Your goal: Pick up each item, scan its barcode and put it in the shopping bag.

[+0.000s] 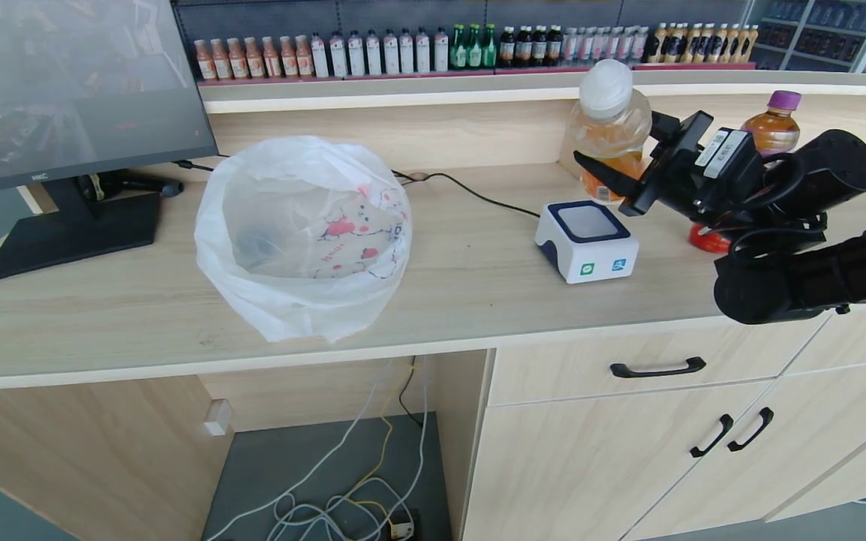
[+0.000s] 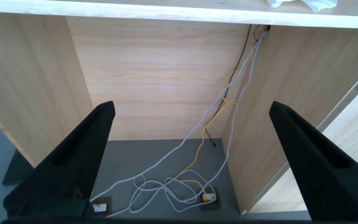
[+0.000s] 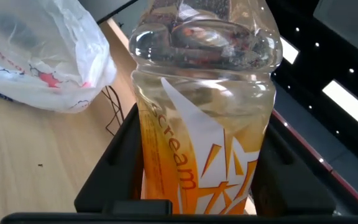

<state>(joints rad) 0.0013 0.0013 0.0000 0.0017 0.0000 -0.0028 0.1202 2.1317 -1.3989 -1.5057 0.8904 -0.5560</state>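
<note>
While the right gripper [image 1: 619, 186] clamps the orange drink bottle [image 1: 612, 120] low on its body, upper right of the head view and just behind the scanner [image 1: 587, 240], slip looks the main risk: smooth plastic w/ liquid inside, so tilting for the barcode could let it twist or drop. The purple-cap bottle [image 1: 775, 124] stands near the arm; a swing may knock it. Bare counter [image 1: 470, 293] lies btwn scanner and shopping bag [image 1: 305, 233] at centre-left, whose floppy rim may fold. The left gripper [image 2: 191, 112], jaws wide apart, faces the recess under the counter.
</note>
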